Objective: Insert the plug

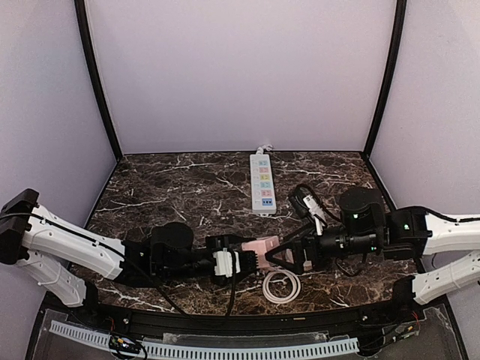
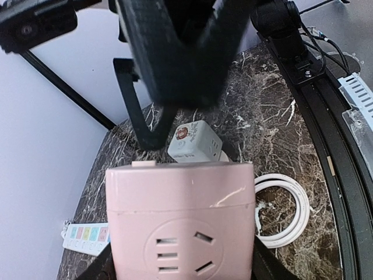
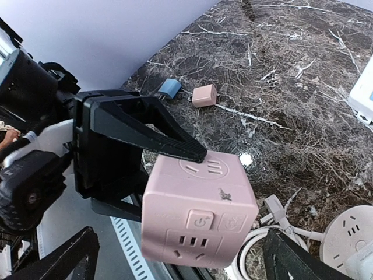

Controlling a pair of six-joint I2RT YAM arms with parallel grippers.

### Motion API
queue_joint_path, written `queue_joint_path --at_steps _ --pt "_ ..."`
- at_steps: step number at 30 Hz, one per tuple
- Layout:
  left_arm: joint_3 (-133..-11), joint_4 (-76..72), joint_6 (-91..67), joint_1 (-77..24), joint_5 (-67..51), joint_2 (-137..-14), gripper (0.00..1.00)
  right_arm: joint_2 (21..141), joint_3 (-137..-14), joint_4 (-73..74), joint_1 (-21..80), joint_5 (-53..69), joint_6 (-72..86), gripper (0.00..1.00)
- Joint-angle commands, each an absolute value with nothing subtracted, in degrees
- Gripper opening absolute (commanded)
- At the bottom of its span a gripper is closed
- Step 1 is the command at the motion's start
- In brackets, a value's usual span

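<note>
A pink cube socket [image 1: 260, 249] is held off the table by my left gripper [image 1: 244, 262], which is shut on its sides. In the left wrist view the cube [image 2: 180, 216] fills the space between the left gripper's jaws [image 2: 180, 271]. My right gripper [image 1: 277, 255] is open and empty and faces the cube. In the right wrist view the cube [image 3: 198, 216] sits in the gap of the right gripper [image 3: 180, 242], touching neither finger. A white plug [image 3: 275, 209] on a coiled white cable [image 1: 281, 286] lies on the table below the cube.
A white power strip [image 1: 262, 182] lies at the back middle. A white cube socket [image 2: 192, 143] stands beyond the pink cube, under the right gripper. A small pink charger [image 3: 204, 95] and a blue one [image 3: 170, 88] lie on the marble top. A black rail [image 2: 326, 146] edges the table front.
</note>
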State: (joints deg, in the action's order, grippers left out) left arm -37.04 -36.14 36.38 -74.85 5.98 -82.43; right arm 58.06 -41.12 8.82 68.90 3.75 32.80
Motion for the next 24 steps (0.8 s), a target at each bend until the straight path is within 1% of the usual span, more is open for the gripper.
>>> queue_joint_path --at_steps 1,5,7,10,13,15,17,19,24 --pt "-37.3 -29.6 34.6 -75.0 3.9 -78.7 0.16 52.8 -43.0 12.7 69.1 2.6 27.7 0.99" --pt "-36.8 -26.0 32.9 -74.7 0.7 -75.8 0.11 48.0 -42.6 13.6 69.0 -0.4 24.4 0.99" --pt "-37.1 -23.6 30.9 -73.9 -2.8 -74.3 0.09 46.9 -43.0 13.0 69.1 -3.6 22.1 0.99" --pt "-38.5 -19.5 27.6 -72.4 -9.8 -72.5 0.09 47.8 -43.9 10.8 69.0 -5.3 16.9 0.99" --pt "-39.4 -16.3 25.2 -69.6 -16.4 -71.1 0.08 51.3 -46.5 11.1 69.1 -5.6 9.3 0.98" --pt "-40.0 -15.3 22.1 -66.5 -24.4 -70.5 0.08 53.6 -48.7 12.6 69.1 -5.5 5.2 0.98" --pt "-40.3 -14.7 19.6 -63.5 -30.0 -70.1 0.07 55.0 -50.1 13.4 69.0 -3.0 0.8 0.98" --pt "-40.2 -14.7 18.4 -61.9 -32.7 -69.6 0.07 55.2 -50.1 12.8 69.2 -1.0 -4.7 0.98" --pt "-40.9 -13.4 16.4 -59.0 -38.3 -69.3 0.06 54.3 -46.7 8.2 70.0 -0.3 -19.0 0.98"
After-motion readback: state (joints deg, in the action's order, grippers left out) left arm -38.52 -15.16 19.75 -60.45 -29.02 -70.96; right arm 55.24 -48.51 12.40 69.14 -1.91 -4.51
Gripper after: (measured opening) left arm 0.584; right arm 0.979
